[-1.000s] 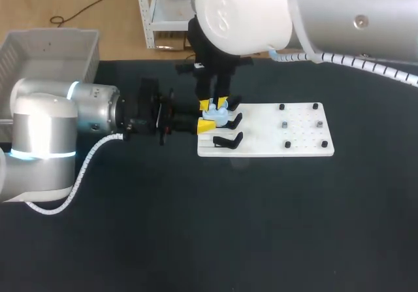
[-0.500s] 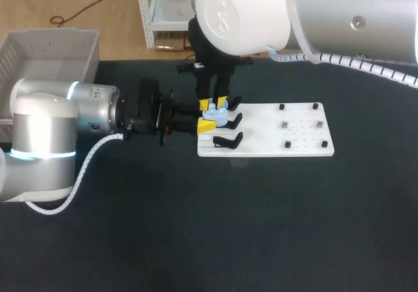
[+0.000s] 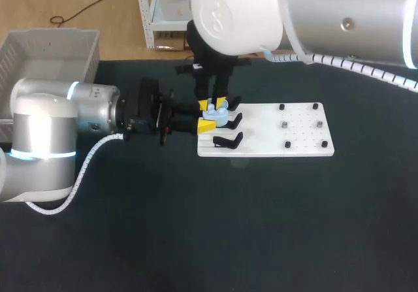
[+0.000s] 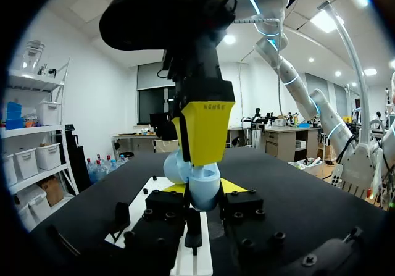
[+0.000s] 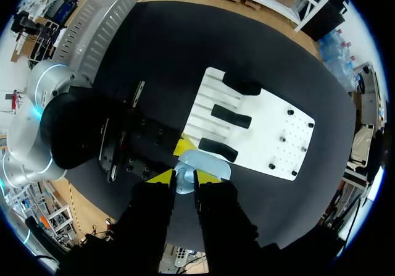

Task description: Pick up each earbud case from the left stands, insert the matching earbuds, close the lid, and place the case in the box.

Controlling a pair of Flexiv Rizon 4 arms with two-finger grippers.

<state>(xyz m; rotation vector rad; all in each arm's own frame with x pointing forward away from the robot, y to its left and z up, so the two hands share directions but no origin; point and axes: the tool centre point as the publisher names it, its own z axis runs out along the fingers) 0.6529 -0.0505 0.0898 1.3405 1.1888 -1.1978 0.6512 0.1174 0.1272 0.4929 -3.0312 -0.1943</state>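
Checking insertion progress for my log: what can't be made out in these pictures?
- Inside of earbud case: head view, right tool covers it.
- Whether it is open or closed: left wrist view, right tool stands in front.
- Box: head view, cut by the edge, left arm overlaps it.

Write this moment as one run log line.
left gripper: shut on earbud case | right gripper: at the case from above | place: over white board

You see little of the earbud case [image 3: 219,115]: the right tool [image 3: 213,103] covers its top in the head view and its front in the left wrist view. The box [image 3: 49,36] runs off the edge, and the pieces [image 3: 285,125] on the white board [image 3: 261,129] are too small to tell.
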